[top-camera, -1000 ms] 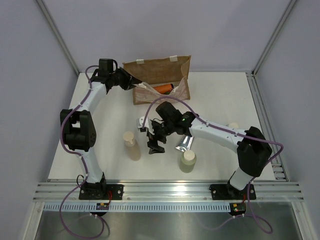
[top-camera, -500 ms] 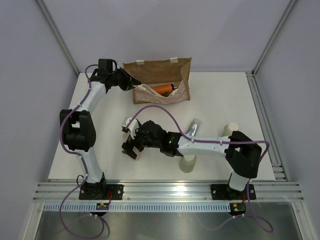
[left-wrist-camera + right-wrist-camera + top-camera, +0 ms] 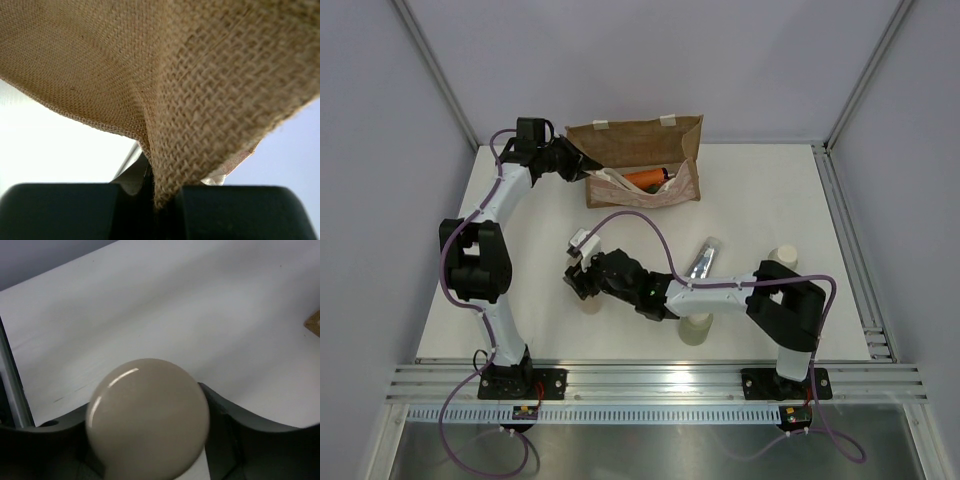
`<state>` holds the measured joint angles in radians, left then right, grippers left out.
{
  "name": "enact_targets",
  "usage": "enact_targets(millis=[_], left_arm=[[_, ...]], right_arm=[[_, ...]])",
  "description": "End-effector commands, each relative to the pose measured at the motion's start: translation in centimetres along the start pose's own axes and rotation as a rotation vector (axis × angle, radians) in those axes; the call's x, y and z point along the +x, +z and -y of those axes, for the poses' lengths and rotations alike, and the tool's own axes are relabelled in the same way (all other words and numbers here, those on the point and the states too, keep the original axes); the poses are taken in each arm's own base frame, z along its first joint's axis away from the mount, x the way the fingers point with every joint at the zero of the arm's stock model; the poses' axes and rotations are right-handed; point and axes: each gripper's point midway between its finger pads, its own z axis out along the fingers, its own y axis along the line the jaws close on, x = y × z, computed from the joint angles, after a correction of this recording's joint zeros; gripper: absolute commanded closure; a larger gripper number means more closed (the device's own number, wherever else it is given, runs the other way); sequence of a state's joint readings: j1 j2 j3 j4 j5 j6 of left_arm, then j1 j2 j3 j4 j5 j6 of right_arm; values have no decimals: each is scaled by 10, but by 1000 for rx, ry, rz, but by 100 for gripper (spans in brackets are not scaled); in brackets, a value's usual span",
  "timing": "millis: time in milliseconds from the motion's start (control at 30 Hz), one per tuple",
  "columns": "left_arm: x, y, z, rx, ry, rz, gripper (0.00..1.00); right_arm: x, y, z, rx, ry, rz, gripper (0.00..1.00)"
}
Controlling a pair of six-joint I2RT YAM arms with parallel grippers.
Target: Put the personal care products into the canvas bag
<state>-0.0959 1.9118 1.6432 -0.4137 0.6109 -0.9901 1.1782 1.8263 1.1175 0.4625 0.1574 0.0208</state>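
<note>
1. The right gripper point(image 3: 582, 283) is low over the table point(image 3: 540, 220), left of centre, with a jaw on each side of a beige bottle point(image 3: 147, 422). Whether the jaws are pressing on it cannot be determined.
2. The right wrist view shows the bottle's rounded cream cap, slightly blurred, filling the gap between both fingers. In the top view the gripper hides nearly all of this bottle.
3. The left gripper point(image 3: 578, 165) is fully closed on the left edge of the canvas bag point(image 3: 640, 140).
4. The left wrist view shows coarse jute weave pinched between the fingers. The top view shows only that the gripper meets the bag.
5. The bag sits at the far side of the table, floral front facing the arms. An orange bottle point(image 3: 645, 178) lies in its mouth.
6. A silver-blue tube point(image 3: 704, 258) lies right of centre.
7. A second beige bottle point(image 3: 696, 328) stands near the front edge, its top partly covered by the right arm.
8. A third beige bottle point(image 3: 782, 256) shows just behind the right arm's elbow.
</note>
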Motion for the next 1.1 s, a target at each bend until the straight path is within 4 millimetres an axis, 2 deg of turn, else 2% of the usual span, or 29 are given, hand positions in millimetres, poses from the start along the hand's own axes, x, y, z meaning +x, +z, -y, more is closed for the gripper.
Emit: enact_targets(millis=[0,33,67,133,167,200,233,267,367,400,467,533,600,633,667,733,767,800,833,867,933,967,1033,1067], left_arm=[[-1,-33,52,130,95,19,100],[-1,-32,52,132,98,18,100],[-2,-33,51,131,96,19,100],[-2,-33,50,130,95,18,100],[-2,-33,50,130,97,20,100],[-2,-34,49,128,96,20,100],[-3,-34,48,127,94,19,100],[-3,-34,48,128,94,19,100],[-5,-35,48,129,94,23,100],[-7,-35,48,128,90,26,100],[-8,-35,49,127,93,28,100],[-10,-34,47,121,94,29,100],[-10,-33,46,118,93,27,100],[-10,-33,45,117,92,27,100],[-11,-32,45,116,90,26,100],[-11,-30,43,113,88,24,100],[-11,-30,43,113,87,24,100],[-12,-29,44,115,88,27,100],[-13,-30,45,115,87,29,100],[-13,-29,44,114,88,28,100],[-13,-30,46,117,94,27,100],[-14,-30,45,116,93,28,100],[-14,-30,45,118,91,27,100],[-14,-30,45,119,94,26,100]], right_arm=[[-6,-3,2,0,-52,46,45],[-6,-5,2,-6,-56,49,51],[-9,-6,1,-15,-72,59,66],[-16,-13,1,-26,-86,74,80],[-17,-14,1,-28,-113,67,91],[-29,-17,2,-26,-125,84,97],[-34,-18,4,-21,-134,89,100],[-41,-18,14,-5,-138,75,100],[-61,-20,19,-79,-56,21,100],[-63,-18,38,-89,8,-12,100],[-78,-22,47,-134,76,-69,100],[-85,-30,49,-224,66,-105,100],[-103,-44,41,-315,21,-101,100],[-102,-49,46,-320,30,-128,100],[-122,-56,43,-364,22,-98,100],[-132,-65,52,-377,35,-101,100],[-154,-71,52,-394,24,-63,100],[-163,-74,56,-393,24,-53,100],[-170,-79,67,-376,35,-56,100],[-198,-86,71,-370,15,-3,100],[-218,-96,87,-336,15,20,100],[-243,-104,104,-295,2,73,100],[-263,-112,124,-247,-6,111,100],[-282,-119,144,-196,-16,153,100]])
